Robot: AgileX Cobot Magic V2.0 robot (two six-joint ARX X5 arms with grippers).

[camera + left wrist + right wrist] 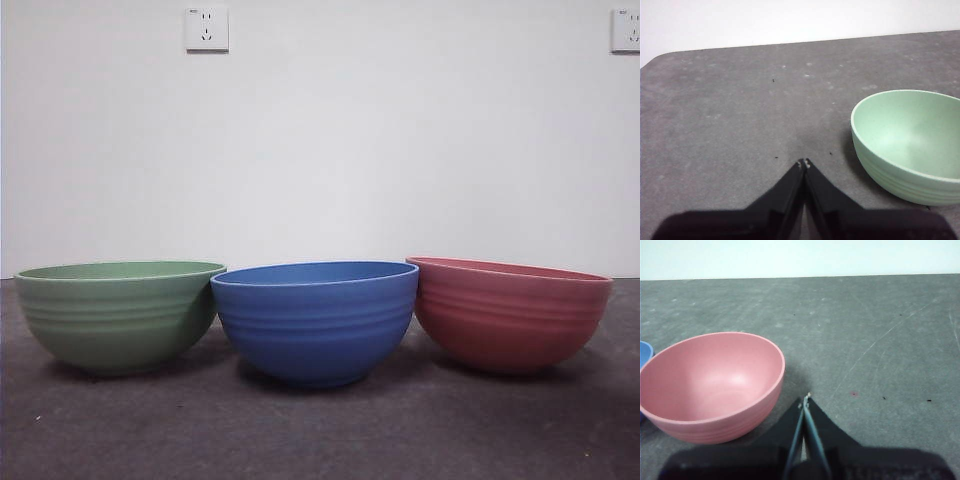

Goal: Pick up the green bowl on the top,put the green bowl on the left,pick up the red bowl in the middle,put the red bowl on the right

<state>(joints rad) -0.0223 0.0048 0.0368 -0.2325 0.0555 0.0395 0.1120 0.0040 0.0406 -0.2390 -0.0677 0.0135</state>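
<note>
The green bowl (118,315) stands upright on the table at the left of the front view, empty. It also shows in the left wrist view (905,142). My left gripper (804,163) is shut and empty, beside the green bowl and apart from it. The red bowl (508,312) stands upright at the right, empty, and also shows in the right wrist view (712,385). My right gripper (805,400) is shut and empty, beside the red bowl and apart from it. Neither gripper shows in the front view.
A blue bowl (315,320) stands between the two other bowls, close to both; its edge shows in the right wrist view (644,354). The grey table (320,430) ends at a white wall with two sockets (206,29).
</note>
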